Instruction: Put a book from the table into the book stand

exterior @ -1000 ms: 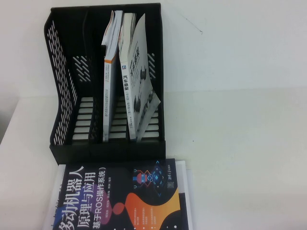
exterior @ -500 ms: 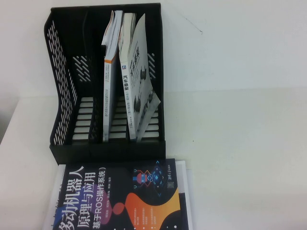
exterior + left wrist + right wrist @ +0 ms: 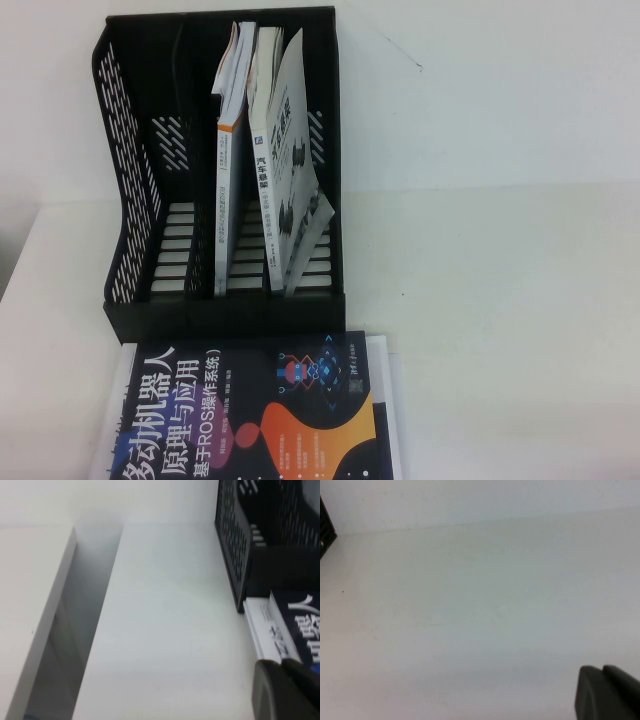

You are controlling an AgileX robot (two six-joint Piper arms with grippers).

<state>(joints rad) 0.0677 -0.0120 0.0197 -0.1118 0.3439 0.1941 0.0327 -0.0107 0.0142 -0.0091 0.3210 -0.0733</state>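
Observation:
The book (image 3: 250,410), dark with a big white Chinese title and an orange and purple graphic, lies flat on the table (image 3: 500,250) just in front of the book stand (image 3: 130,220). The black mesh stand has its left slot empty. Neither gripper shows in the high view. In the left wrist view my left gripper (image 3: 282,664) is shut and empty, hovering beside the book's (image 3: 300,630) white spine edge near the stand's (image 3: 232,545) front corner. In the right wrist view my right gripper (image 3: 602,669) is shut over bare tabletop.
White books (image 3: 232,150) lean upright in the stand's middle and right slots, one with dark car parts on its cover (image 3: 290,170). A white book's edge (image 3: 385,400) sticks out under the dark one. The table's left edge drops into a gap (image 3: 75,630).

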